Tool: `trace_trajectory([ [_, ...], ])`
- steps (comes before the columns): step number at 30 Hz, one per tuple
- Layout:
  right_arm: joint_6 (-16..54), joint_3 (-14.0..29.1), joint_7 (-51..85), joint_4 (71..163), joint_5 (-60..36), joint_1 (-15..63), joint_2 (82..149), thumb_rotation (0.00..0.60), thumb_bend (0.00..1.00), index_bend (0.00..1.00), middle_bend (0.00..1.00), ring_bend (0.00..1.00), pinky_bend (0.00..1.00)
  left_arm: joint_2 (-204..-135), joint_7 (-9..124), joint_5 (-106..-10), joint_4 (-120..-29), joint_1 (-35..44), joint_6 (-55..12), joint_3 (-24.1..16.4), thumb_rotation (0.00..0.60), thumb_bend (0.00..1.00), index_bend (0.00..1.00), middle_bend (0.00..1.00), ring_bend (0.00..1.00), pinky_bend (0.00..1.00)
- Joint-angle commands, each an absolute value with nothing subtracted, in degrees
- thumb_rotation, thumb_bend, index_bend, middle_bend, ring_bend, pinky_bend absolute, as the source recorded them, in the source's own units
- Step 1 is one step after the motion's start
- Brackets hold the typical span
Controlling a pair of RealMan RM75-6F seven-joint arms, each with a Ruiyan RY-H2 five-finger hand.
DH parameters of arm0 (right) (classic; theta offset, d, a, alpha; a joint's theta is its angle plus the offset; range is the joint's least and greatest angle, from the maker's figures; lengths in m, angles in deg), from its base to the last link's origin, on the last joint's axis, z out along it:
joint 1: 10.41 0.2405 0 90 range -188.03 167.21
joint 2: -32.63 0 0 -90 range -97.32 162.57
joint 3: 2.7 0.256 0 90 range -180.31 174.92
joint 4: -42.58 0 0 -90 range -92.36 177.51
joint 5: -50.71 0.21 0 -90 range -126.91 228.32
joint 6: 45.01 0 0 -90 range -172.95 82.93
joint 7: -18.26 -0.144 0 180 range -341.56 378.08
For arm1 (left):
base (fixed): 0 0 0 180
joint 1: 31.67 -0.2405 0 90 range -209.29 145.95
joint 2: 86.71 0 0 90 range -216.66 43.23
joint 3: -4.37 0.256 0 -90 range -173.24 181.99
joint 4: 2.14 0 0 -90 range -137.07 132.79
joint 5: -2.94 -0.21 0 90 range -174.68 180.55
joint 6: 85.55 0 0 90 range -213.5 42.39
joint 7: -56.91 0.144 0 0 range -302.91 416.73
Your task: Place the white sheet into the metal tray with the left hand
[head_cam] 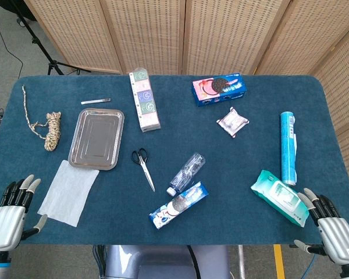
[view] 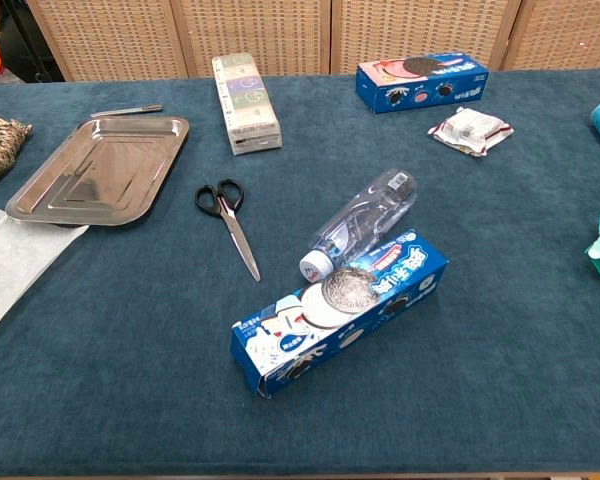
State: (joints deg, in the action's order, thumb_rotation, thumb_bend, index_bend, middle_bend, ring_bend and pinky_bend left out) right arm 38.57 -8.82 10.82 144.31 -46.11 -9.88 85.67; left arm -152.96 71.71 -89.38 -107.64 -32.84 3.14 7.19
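The white sheet (head_cam: 68,191) lies flat on the blue table near the front left; the chest view shows it at the left edge (view: 10,262). Just behind it sits the metal tray (head_cam: 97,138), with nothing in it, also seen in the chest view (view: 100,167). My left hand (head_cam: 11,212) hovers at the front left corner, left of the sheet, fingers apart and holding nothing. My right hand (head_cam: 331,229) is at the front right corner, fingers spread, holding nothing. Neither hand shows in the chest view.
Scissors (head_cam: 143,167), a plastic bottle (head_cam: 186,172) and a blue cookie box (head_cam: 178,204) lie mid-table. A rope coil (head_cam: 51,130) is left of the tray, a small metal strip (head_cam: 95,101) behind it. A wipes pack (head_cam: 279,196) and blue tube (head_cam: 288,146) lie right.
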Motion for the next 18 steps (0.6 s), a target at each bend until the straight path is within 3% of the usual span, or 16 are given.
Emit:
trace_trajectory([
  [1,38.38,-8.85,11.03,144.34,-46.15,-9.8,85.75,0.6,0.0,0.0,0.0,0.0,0.0,-152.97,71.66,-89.35,-107.58,-32.79,2.98,7.23,0.565,0.3,0.02,0.0,0.0,0.0],
  [18,37.37,-8.76,12.09,144.81,-45.54,-9.44,86.04,0.6,0.0,0.0,0.0,0.0,0.0,-152.84,70.37,-89.0,-107.29,-32.47,2.06,7.3,0.562,0.3,0.02,0.0,0.0,0.0],
])
